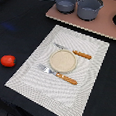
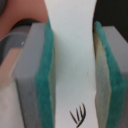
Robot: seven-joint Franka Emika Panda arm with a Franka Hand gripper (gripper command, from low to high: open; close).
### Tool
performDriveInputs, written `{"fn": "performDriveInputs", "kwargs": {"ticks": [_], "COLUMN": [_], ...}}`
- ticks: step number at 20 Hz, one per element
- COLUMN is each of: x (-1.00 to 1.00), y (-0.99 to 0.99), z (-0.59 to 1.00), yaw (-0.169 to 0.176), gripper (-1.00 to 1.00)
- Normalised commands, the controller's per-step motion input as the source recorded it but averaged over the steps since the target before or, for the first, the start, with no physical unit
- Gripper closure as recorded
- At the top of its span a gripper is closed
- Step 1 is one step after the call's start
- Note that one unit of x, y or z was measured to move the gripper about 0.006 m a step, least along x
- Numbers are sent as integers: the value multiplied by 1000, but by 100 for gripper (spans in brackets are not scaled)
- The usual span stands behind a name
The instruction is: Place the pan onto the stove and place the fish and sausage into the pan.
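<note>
- Progress looks to me roughly a third done: the pan [image 1: 64,3] already sits on the stove [image 1: 104,25] in the upper part of the exterior frame, its handle pointing toward the frame's left.
- Fish [image 2: 74,60]: in the wrist view, a white piece fills the gap between the green pads [image 2: 47,75]. The gripper [image 2: 74,70] seems pinched onto it. It is absent from the exterior view.
- Sausage [image 1: 7,60]: lying untouched on the dark table at the exterior frame's left edge, well apart from the pan.
- Left to do, by my reckoning: put the fish into the pan, then fetch the sausage.
- Count: one pan, one fish, one sausage, one stove; also one grey pot [image 1: 89,8] just beside the pan, one tan plate [image 1: 62,59], one striped placemat [image 1: 32,77], two orange-handled cutlery pieces [image 1: 67,79].
</note>
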Motion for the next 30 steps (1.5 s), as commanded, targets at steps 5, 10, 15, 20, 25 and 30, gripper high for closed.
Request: {"fn": "performDriveInputs", "kwargs": {"ticks": [5,10,15,20,25,30], "x": [347,289,245,135,37,0], "y": [738,498,333,350,426,536], "z": [-13,-205,-356,-401,-314,-150], "yaw": [-39,-16,-3,0,0,12], "gripper": [100,100,100,100,100,-100]}}
